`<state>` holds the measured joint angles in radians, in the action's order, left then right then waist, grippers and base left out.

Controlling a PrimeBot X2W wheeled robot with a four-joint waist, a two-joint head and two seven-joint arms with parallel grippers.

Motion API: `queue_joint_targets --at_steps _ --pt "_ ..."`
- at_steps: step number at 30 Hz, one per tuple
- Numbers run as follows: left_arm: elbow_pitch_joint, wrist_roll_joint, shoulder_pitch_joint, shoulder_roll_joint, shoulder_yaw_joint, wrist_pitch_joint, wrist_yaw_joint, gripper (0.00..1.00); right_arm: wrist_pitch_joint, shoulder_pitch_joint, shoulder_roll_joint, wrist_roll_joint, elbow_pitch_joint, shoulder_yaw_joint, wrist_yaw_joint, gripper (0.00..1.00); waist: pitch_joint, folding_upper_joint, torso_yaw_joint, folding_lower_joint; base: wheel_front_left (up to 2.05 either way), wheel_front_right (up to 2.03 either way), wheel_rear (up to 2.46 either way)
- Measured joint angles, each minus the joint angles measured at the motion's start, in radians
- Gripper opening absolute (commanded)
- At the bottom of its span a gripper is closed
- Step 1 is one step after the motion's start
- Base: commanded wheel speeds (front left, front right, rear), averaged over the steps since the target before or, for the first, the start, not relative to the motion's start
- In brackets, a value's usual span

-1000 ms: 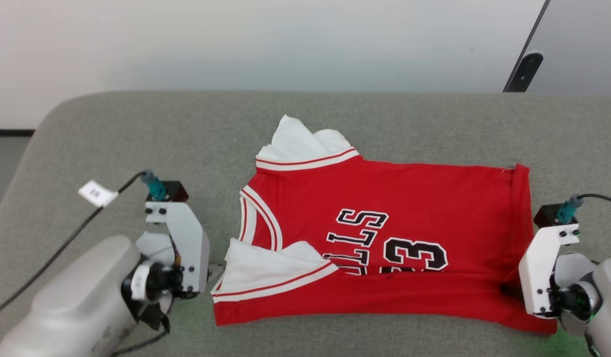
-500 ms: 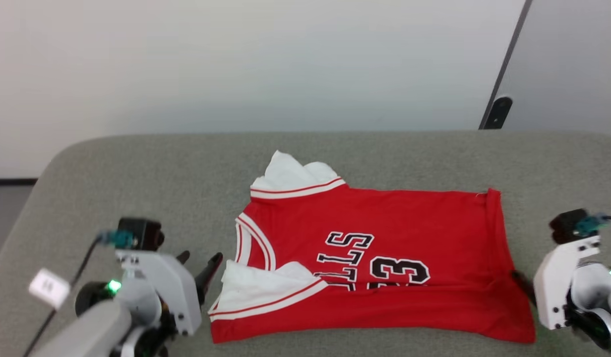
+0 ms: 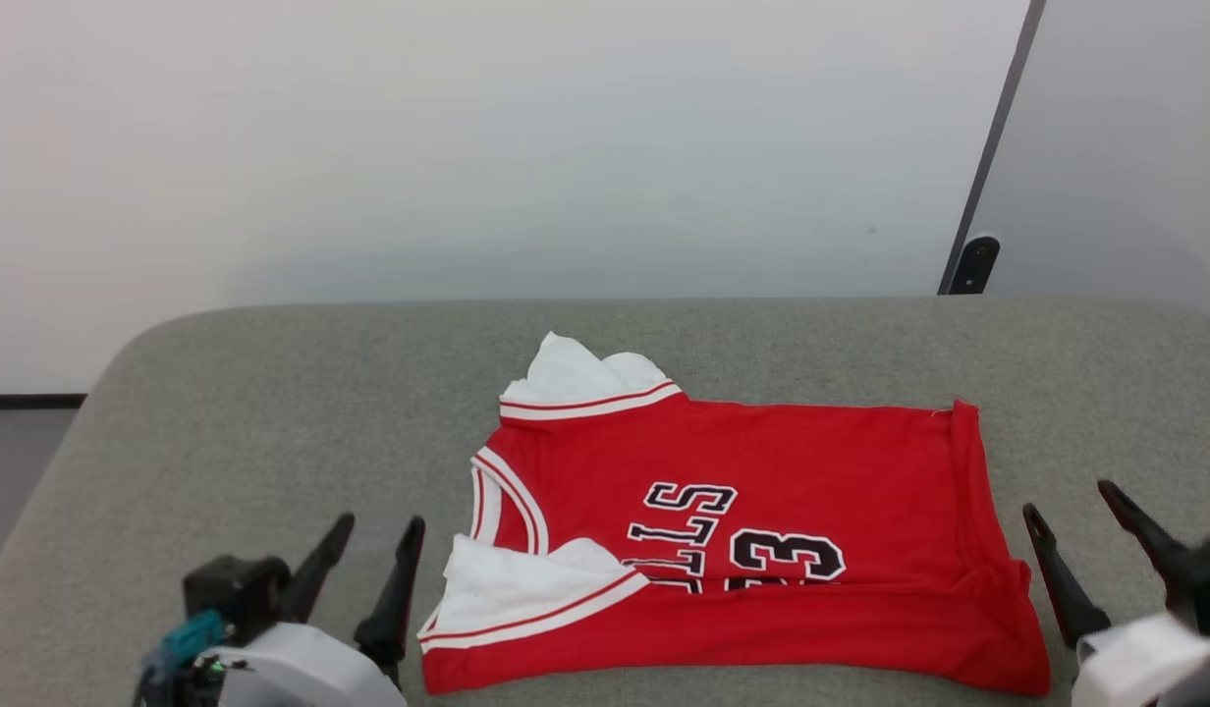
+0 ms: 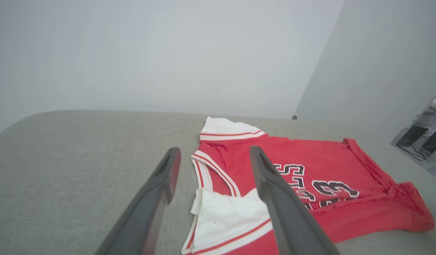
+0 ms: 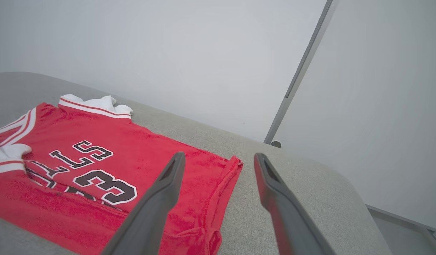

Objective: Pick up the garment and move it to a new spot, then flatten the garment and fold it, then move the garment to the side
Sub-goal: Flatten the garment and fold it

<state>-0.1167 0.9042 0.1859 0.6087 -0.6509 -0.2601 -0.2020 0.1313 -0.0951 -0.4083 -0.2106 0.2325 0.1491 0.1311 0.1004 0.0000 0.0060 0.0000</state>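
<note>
Soft, light shirt (image 3: 811, 462) prob. sags & bunches; take near corners at its 4 & 8 o'clock. L gripper (image 3: 380, 522), R gripper (image 3: 1068, 499): wide open, empty.

left hand (image 3: 380, 521): lower left of the head view, two dark fingers spread apart, pointing up and forward, nothing between them
right hand (image 3: 1068, 499): lower right, fingers spread, leaning leftward, empty
left wrist (image 3: 305, 673): white housing at bottom edge
right wrist (image 3: 1135, 643): white housing, partly cut off
</note>
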Motion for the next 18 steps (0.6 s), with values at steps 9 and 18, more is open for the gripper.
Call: queue_joint_targets --at_steps 9,18 --pt "0.048 -0.212 -0.160 -0.112 0.240 -0.004 0.075 1.00 0.078 0.170 0.139 0.131 -0.116 -0.171 0.000 1.00 0.019 0.0000 0.006 0.0000 0.00 0.00 0.00" --pt "-0.037 -0.240 -0.142 -0.146 0.335 0.038 0.191 1.00 0.056 0.211 0.185 0.153 -0.195 -0.184 0.000 1.00 0.006 0.0000 -0.065 0.0000 0.00 0.00 0.00"
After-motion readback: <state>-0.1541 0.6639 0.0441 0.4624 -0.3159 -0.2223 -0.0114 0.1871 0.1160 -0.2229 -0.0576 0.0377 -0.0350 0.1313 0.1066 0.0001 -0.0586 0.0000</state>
